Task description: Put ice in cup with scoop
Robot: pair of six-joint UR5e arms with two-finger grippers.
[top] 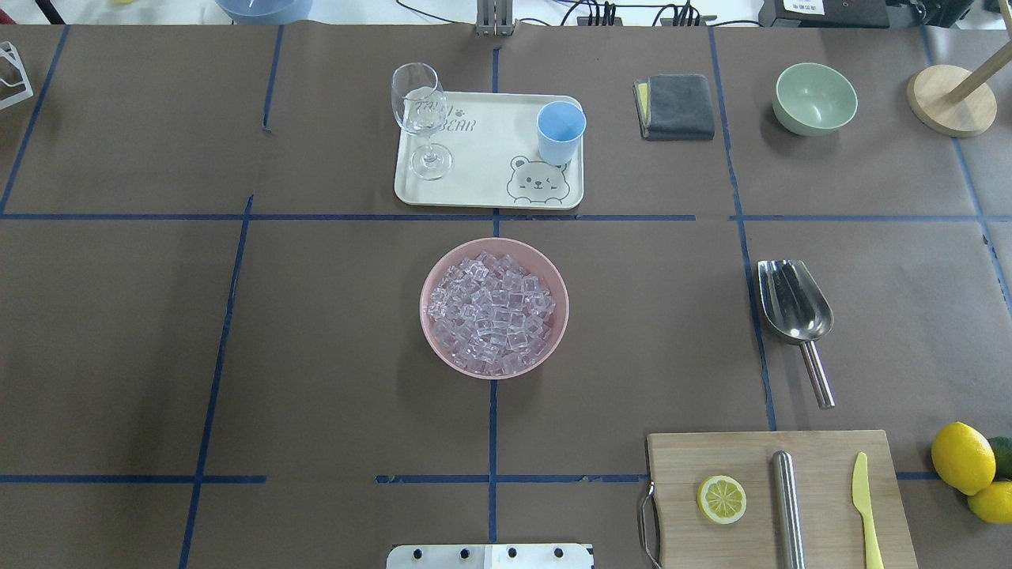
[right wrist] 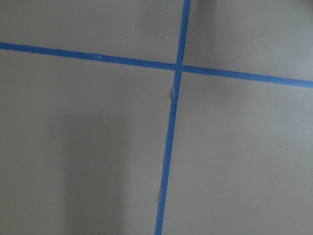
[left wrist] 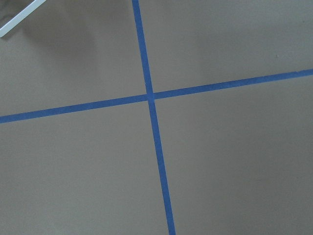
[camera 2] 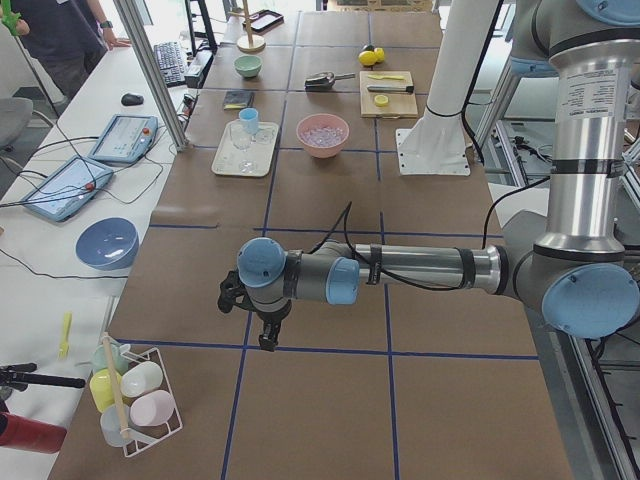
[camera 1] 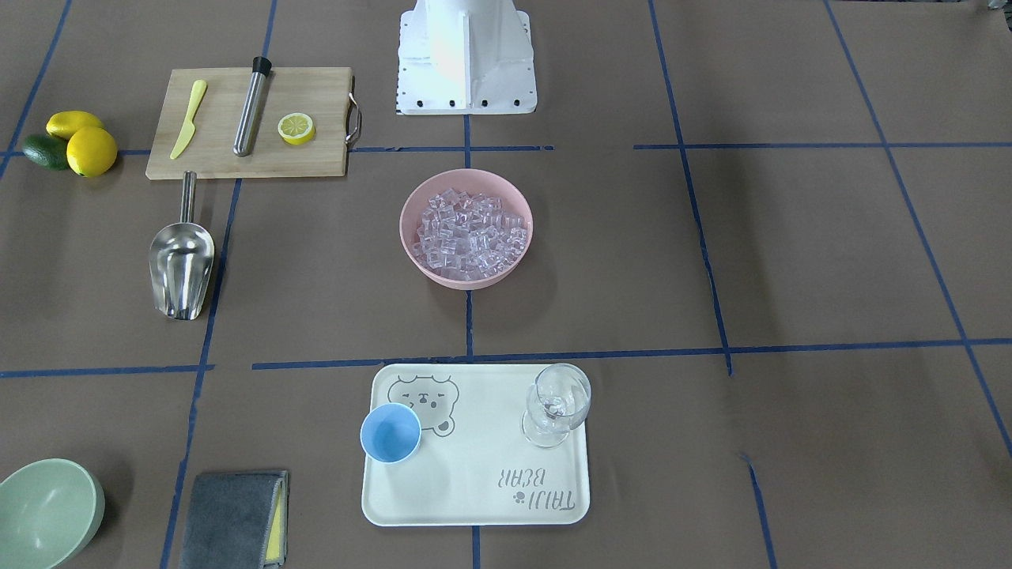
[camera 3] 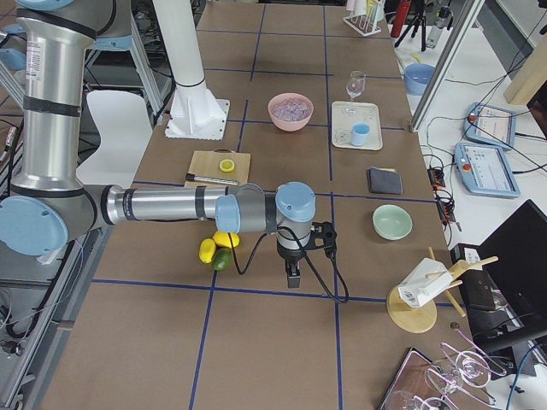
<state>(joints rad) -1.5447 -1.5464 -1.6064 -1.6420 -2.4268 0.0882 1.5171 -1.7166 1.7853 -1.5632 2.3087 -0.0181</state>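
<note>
Closest to the front-facing camera, a green bowl [camera 1: 47, 506] and a folded grey cloth [camera 1: 233, 518] sit on the brown table [camera 1: 791, 261], across the pink bowl [camera 1: 466, 282] from the robot and off toward its right. That pink bowl stands mid-table, heaped with ice [camera 1: 466, 233]. Just across it from the robot lies a cream tray [camera 1: 474, 490]. The cup [camera 1: 390, 433] stands upright on the tray's corner toward the robot's right, and a wine glass [camera 1: 558, 405] stands on the tray's other side. The scoop [camera 1: 182, 265] lies well apart from the pink bowl on the robot's right, trough up, handle pointing toward a cutting board [camera 1: 308, 87]. The left gripper [camera 2: 268, 345] hangs pointing down over blue tape [left wrist: 149, 95] far to the pink bowl's left, the right gripper [camera 3: 293, 282] far to its right. How far either's jaws stand open cannot be told, but they hold nothing.
</note>
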